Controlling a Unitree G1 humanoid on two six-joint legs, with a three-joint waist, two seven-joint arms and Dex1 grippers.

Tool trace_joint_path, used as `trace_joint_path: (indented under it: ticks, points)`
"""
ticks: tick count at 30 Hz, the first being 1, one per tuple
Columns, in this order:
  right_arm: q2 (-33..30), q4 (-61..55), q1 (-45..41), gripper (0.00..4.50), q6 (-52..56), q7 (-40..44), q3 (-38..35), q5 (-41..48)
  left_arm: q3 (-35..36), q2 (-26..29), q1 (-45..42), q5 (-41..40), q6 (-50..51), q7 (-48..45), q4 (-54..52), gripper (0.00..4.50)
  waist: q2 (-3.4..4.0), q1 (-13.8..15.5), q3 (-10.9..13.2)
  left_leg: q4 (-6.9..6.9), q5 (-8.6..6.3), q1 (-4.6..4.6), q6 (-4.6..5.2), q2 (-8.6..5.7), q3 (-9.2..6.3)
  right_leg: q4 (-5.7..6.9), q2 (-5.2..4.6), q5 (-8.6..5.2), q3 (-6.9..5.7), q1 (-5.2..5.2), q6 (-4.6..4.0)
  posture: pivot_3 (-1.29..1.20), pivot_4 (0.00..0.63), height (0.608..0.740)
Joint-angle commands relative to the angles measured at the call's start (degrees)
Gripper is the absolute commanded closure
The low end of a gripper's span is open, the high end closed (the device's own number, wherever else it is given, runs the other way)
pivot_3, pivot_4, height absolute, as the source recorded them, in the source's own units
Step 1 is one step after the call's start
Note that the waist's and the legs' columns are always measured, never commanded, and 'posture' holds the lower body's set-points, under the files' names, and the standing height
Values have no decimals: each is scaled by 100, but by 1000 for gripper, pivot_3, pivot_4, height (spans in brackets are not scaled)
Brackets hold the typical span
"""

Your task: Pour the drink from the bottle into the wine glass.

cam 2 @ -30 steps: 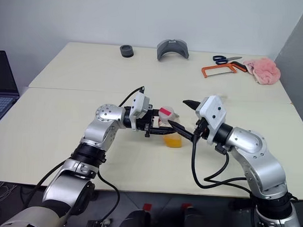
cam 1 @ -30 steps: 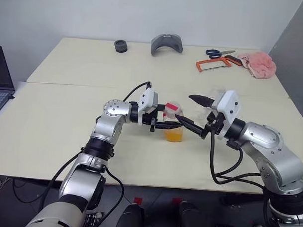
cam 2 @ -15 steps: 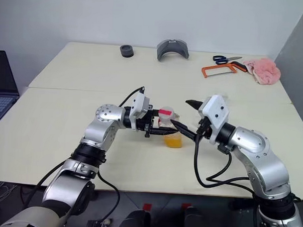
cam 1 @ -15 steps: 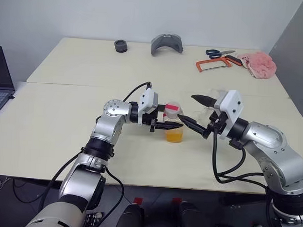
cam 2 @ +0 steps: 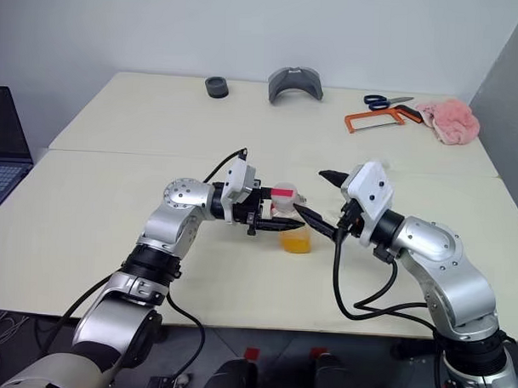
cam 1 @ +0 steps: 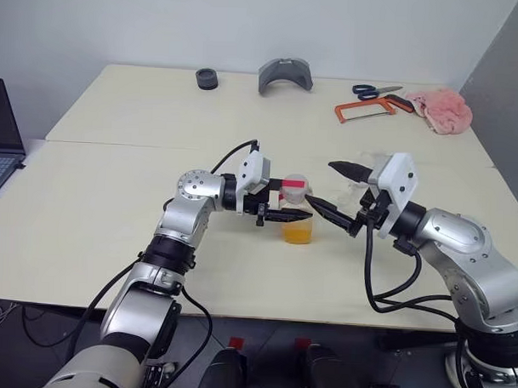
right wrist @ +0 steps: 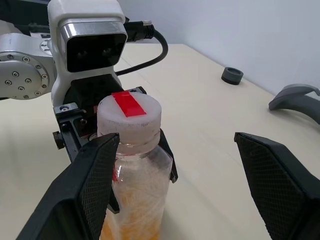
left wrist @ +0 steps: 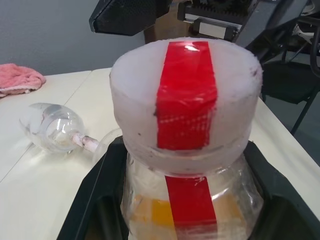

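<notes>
The bottle stands upright on the table, with orange drink in its lower part and a white cap crossed by a red strip. My left gripper reaches in from the left and is shut on the bottle just under the cap. Its black fingers sit on either side of the bottle. My right gripper is open at cap height, coming from the right. One of its fingers is close beside the bottle and the other stands well clear. The wine glass lies on its side on the table beyond the bottle.
At the back of the table lie an orange hacksaw, blue-handled scissors, a pink cloth, a grey curved part and a black ring. A laptop sits off the left edge.
</notes>
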Motion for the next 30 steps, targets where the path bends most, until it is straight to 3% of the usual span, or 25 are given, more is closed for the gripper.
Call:
trace_joint_path:
  ticks: [1,30]
  points:
    - [-35,-99,0,572,-79,25,-133,45,59,21,-45,-45,-99,-13,-177,2336,0,0,0,0,0,0,0,0,0,0,0,0,0,0,0,0,150,740]
    - [-23,31,-35,572,-150,-16,-119,-58,37,17,-18,-44,-80,-14,-235,2336,0,0,0,0,0,0,0,0,2,0,0,0,0,0,0,0,150,740]
